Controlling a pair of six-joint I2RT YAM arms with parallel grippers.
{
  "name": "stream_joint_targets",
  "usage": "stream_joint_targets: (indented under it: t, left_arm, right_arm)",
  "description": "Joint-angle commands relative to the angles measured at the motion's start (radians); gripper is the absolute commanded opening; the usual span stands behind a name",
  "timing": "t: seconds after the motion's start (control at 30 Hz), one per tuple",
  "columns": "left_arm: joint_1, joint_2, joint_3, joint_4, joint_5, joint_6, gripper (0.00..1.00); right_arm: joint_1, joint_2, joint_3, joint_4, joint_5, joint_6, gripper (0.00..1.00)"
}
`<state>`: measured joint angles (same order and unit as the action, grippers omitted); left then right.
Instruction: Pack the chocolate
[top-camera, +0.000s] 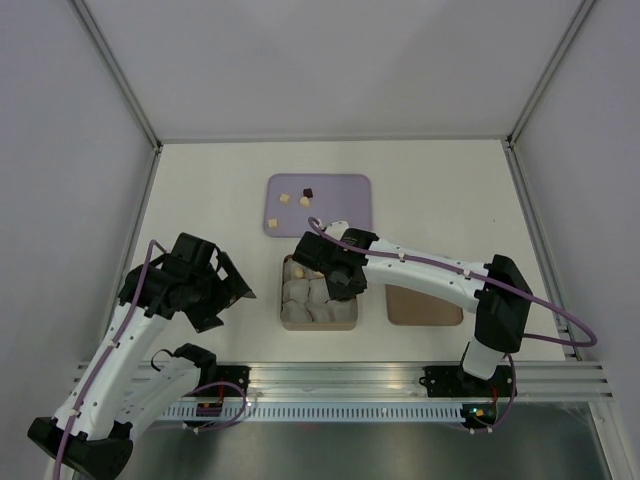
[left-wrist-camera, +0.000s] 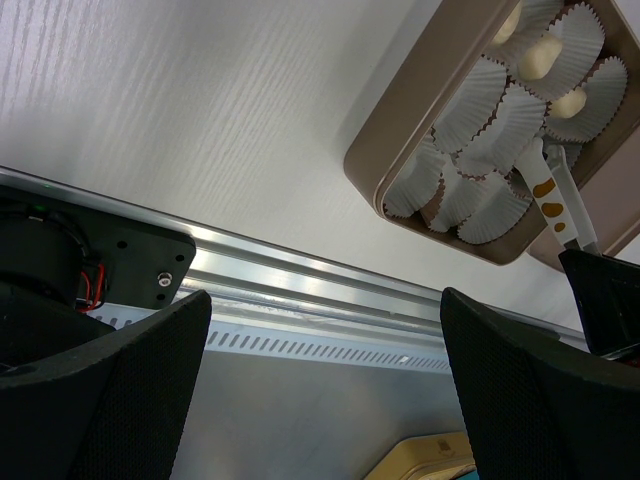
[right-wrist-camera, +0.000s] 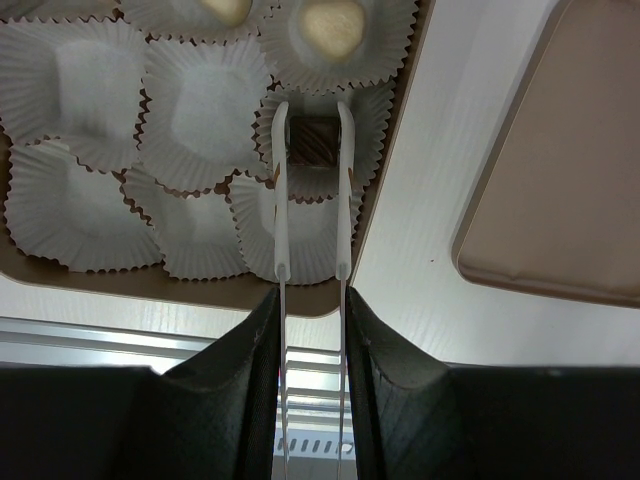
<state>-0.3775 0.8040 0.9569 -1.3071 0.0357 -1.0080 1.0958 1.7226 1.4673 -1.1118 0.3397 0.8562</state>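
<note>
Tongs (right-wrist-camera: 282, 190), pinched tight in my right gripper (right-wrist-camera: 311, 300), clamp a dark chocolate piece (right-wrist-camera: 313, 138) over a paper cup (right-wrist-camera: 375, 130) by the box (right-wrist-camera: 397, 185) rim. Four more pieces (top-camera: 285, 198) lie on the purple tray (top-camera: 340, 195) toward the tabletop's far edge. My left gripper (top-camera: 225, 285) gapes, holding nothing.

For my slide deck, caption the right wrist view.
Right gripper squeezes white tongs gripping a dark chocolate at a paper cup in the box.
</note>
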Motion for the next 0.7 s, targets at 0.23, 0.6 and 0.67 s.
stream_joint_targets:
  t: [0.23, 0.6, 0.67]
  left_arm:
    - [-0.003, -0.012, 0.014, -0.018, 0.01, -0.024, 1.0]
    - [-0.004, -0.015, 0.017, -0.029, 0.004, -0.023, 1.0]
    - [-0.003, -0.019, 0.017, -0.029, 0.0, -0.024, 1.0]
  right_arm:
    - [0.004, 0.012, 0.008, 0.027, 0.045, 0.03, 0.21]
    - [0.004, 0.011, 0.018, 0.017, 0.055, 0.037, 0.35]
    - [0.004, 0.014, 0.019, 0.012, 0.056, 0.037, 0.37]
